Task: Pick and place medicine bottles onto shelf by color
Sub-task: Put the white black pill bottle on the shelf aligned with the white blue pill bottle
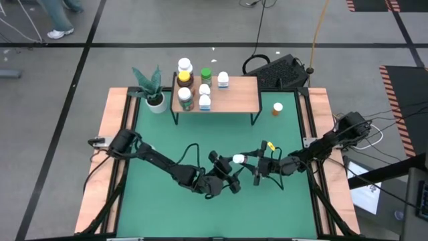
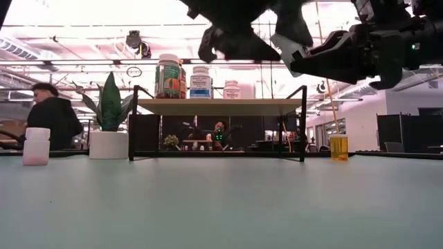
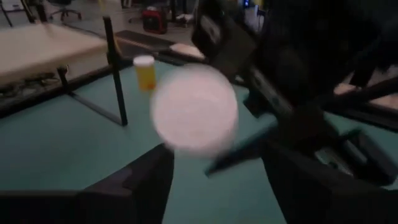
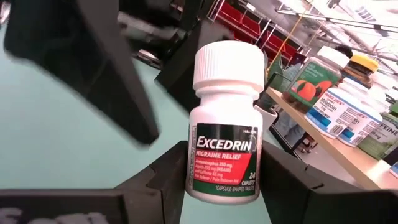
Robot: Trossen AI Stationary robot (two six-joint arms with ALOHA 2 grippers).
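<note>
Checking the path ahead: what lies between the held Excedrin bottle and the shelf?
Bare green table between the Excedrin bottle, in the right gripper, and the shelf, per high view.

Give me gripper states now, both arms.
Left gripper: fingers apart at the white bottle, grip cannot be told.
Right gripper: closed on the white bottle, mid-table.

The green-topped desk (image 1: 160, 201) with wooden edges carries a light-wood shelf (image 1: 237, 97) on black legs at its far side. Seven medicine bottles (image 1: 184, 98) stand on the shelf. Directly on the desk sit a potted plant (image 1: 154, 90) and an orange bottle (image 1: 277, 108).
</note>
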